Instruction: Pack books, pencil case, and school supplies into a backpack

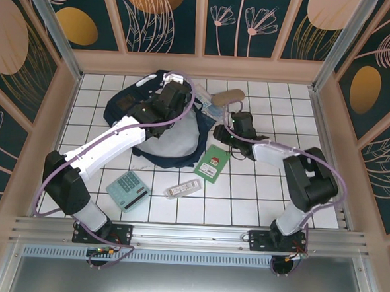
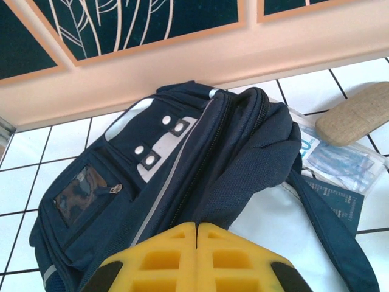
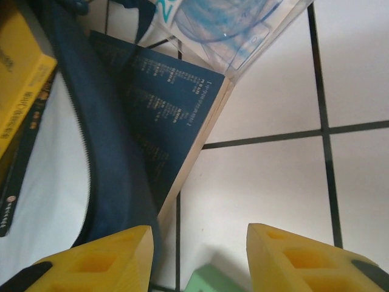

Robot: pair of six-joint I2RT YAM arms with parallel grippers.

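Fingers [image 2: 159,263] of my left gripper [image 2: 196,258] are pressed tight together just above the backpack [image 2: 182,158]. My right gripper [image 3: 197,258] has its jaws apart over bare tile [image 3: 273,182], gripping nothing. I see the backpack's mouth open on white lining, with the yellow-orange book [image 3: 18,67] inside. The dark blue book [image 3: 170,121] lies half under the zipper rim, and the clear packet [image 3: 225,24] is just beyond it. Outside on the tiles lies the pencil case [image 1: 228,95].

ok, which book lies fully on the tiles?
The small green book with the red figure, beside the backpack. The dark blue book is partly under its rim; the yellow one lies inside.
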